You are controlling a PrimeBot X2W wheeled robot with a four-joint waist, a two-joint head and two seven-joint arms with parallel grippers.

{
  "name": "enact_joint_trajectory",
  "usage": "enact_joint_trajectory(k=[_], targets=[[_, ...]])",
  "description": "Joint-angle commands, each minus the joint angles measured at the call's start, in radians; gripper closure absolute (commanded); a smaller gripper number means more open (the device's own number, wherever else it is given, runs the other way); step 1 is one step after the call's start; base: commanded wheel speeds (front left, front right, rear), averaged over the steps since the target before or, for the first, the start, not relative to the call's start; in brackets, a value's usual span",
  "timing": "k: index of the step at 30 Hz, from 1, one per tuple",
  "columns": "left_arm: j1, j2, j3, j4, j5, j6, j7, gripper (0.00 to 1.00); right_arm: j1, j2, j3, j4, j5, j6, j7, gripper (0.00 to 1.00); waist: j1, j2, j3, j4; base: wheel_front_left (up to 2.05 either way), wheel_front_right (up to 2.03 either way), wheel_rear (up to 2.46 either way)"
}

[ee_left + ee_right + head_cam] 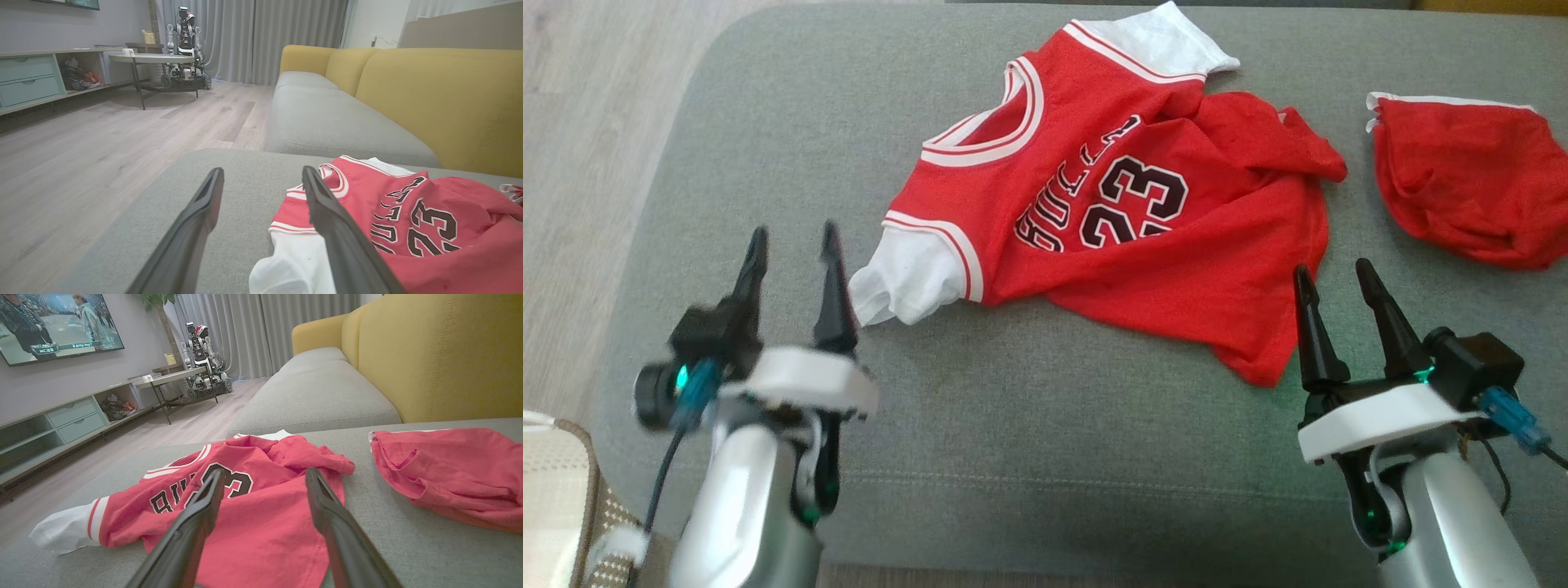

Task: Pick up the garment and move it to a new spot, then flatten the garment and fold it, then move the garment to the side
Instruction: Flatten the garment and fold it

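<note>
The garment [1111, 196] is a red jersey with white sleeves and the number 23, lying crumpled and partly spread on the grey ottoman [1029, 425]. Its right upper part is bunched into folds. My left gripper [794, 237] is open just left of the white sleeve [903, 282], holding nothing. In the left wrist view the sleeve [286, 265] lies beside the right finger of that gripper [263, 175]. My right gripper [1330, 273] is open at the jersey's lower right hem; the right wrist view has the jersey [245, 506] spread beneath its fingers [263, 475].
A second red garment [1470, 188] lies bunched at the ottoman's right. The wooden floor [580, 163] lies past the left edge. A yellow-backed sofa [429, 98] stands behind, and a table with another robot [184, 45] stands across the room.
</note>
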Motion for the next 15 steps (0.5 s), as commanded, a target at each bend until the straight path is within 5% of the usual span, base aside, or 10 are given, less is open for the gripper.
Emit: enact_joint_trajectory(k=[1, 15], targets=[[0.007, 0.005, 0.055, -0.077, -0.007, -0.002, -0.012, 0.00, -0.004, 0.009, 0.017, -0.027, -0.009, 0.000, -0.009, 0.00, 0.0000, 0.0000, -0.003, 0.003, 0.00, 0.00, 0.00], [0.124, -0.008, 0.060, -0.190, -0.043, -0.008, -0.012, 0.00, 0.011, 0.010, 0.020, -0.019, -0.010, 0.000, -0.009, 0.00, 0.0000, 0.0000, -0.021, 0.013, 0.00, 0.00, 0.00]])
